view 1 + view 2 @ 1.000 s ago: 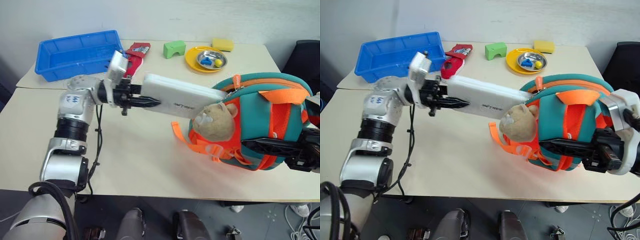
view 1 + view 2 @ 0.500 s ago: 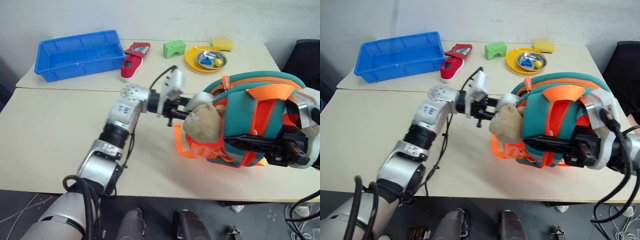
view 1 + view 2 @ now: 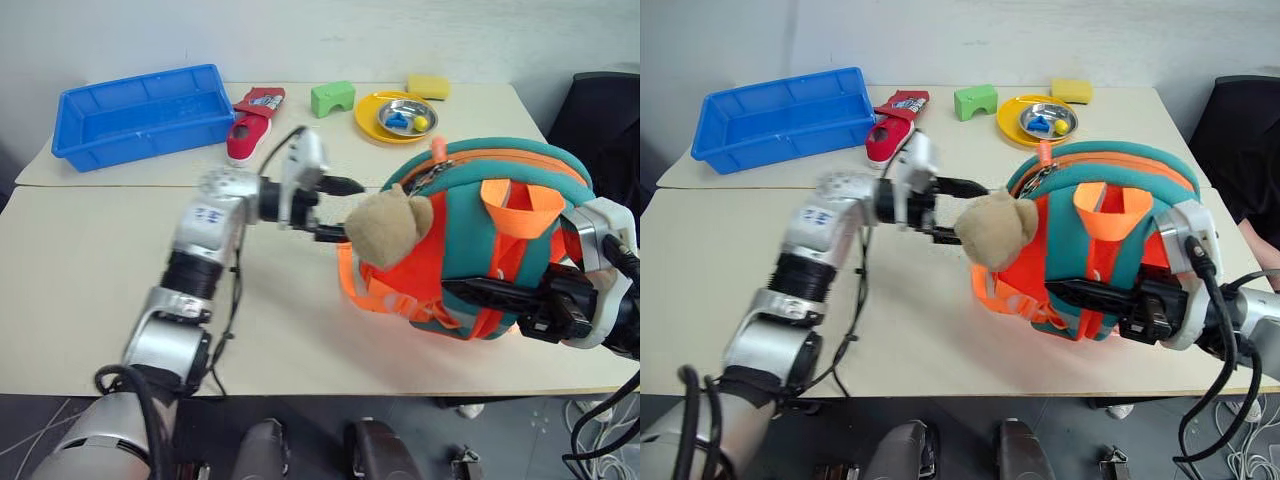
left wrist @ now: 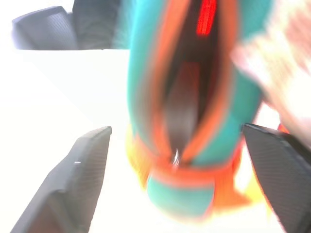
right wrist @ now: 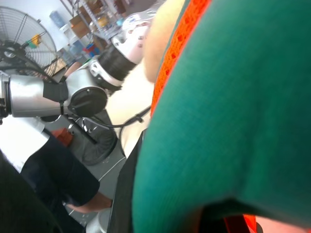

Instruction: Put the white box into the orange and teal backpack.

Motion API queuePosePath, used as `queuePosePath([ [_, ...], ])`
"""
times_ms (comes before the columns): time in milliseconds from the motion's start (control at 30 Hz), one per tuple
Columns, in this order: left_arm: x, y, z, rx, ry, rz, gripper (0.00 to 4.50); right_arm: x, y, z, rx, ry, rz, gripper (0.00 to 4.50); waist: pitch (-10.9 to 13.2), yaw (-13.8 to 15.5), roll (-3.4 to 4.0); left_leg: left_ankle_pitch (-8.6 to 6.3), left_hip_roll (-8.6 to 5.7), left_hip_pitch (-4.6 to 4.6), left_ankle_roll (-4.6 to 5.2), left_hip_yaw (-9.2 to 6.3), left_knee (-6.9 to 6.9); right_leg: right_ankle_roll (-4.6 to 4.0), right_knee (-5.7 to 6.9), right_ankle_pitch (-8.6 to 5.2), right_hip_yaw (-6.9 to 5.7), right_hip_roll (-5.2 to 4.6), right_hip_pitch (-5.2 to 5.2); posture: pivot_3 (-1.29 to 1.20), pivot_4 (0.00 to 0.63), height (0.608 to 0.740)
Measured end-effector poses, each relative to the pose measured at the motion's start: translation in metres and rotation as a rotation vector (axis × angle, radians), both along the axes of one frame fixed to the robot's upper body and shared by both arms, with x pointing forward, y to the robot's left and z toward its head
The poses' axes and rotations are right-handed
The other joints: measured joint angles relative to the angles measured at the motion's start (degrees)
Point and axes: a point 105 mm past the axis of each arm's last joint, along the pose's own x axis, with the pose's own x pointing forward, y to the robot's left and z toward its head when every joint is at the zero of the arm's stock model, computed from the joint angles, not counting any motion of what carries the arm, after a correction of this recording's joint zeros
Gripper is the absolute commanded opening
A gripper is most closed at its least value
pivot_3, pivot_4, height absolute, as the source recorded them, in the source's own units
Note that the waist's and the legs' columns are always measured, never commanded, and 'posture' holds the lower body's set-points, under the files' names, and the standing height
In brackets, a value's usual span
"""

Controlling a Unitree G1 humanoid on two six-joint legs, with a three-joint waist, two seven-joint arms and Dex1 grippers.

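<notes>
The orange and teal backpack (image 3: 470,230) stands on the table at the right, its zipped mouth facing left and a tan plush hamster charm (image 3: 385,225) hanging at the front. The white box is hidden. My left gripper (image 3: 338,210) is open just left of the charm, with nothing between its fingers. In the left wrist view the backpack's dark open mouth (image 4: 184,121) lies straight ahead between the spread fingers (image 4: 77,174). My right gripper (image 3: 480,292) is shut on the backpack's teal side panel. Teal fabric (image 5: 233,121) presses close in the right wrist view.
A blue bin (image 3: 140,105) sits at the far left. Beside it lie a red shoe (image 3: 245,130) and a green block (image 3: 332,97). A yellow plate (image 3: 372,118) with a steel bowl and a yellow sponge (image 3: 427,86) are behind the backpack. A black chair (image 3: 600,110) stands at the right.
The white box, held at the backpack's mouth a second ago, went in out of sight. My left gripper has let go, opened and drawn back a little. The right gripper keeps its hold.
</notes>
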Motion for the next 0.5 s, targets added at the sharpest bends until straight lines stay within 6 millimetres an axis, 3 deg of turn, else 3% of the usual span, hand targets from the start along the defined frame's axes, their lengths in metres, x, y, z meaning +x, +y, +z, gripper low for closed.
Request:
queuePosePath([
  [133, -0.033, 0.023, 0.031, -0.077, 0.057, -0.126, 4.48, -0.002, 0.002, -0.002, 0.002, -0.001, -0.005, 0.00, 0.00, 0.09, 0.00, 0.00, -0.06, -0.07, -0.01, -0.18, 0.06, 0.00, 0.00, 0.00, -0.11, -0.11, 0.11, 0.00, 0.150, 0.740],
  [233, -0.044, 0.010, 0.047, -0.146, 0.039, -0.157, 4.48, -0.001, 0.001, -0.001, 0.008, -0.012, -0.011, 0.00, 0.00, 0.96, 0.00, -0.02, -0.12, 0.06, 0.02, -0.27, 0.16, 0.01, -0.27, 0.00, -0.16, -0.15, 0.38, 0.00, 0.150, 0.740],
  [400, -0.053, -0.027, 0.036, -0.116, 0.013, -0.183, 4.48, 0.000, 0.002, 0.000, 0.006, -0.017, -0.018, 0.00, 0.00, 1.16, 0.00, -0.06, -0.12, 0.35, 0.05, -0.39, 0.08, 0.05, -0.57, 0.03, -0.21, -0.07, 0.83, 0.00, 0.150, 0.740],
  [500, -0.047, -0.046, 0.021, -0.061, -0.028, -0.137, 4.48, 0.001, 0.002, 0.001, 0.007, -0.021, -0.022, 0.00, 0.00, 1.15, 0.00, -0.06, -0.11, 0.35, 0.05, -0.39, 0.06, 0.05, -0.60, 0.03, -0.20, -0.02, 0.83, 0.00, 0.150, 0.740],
])
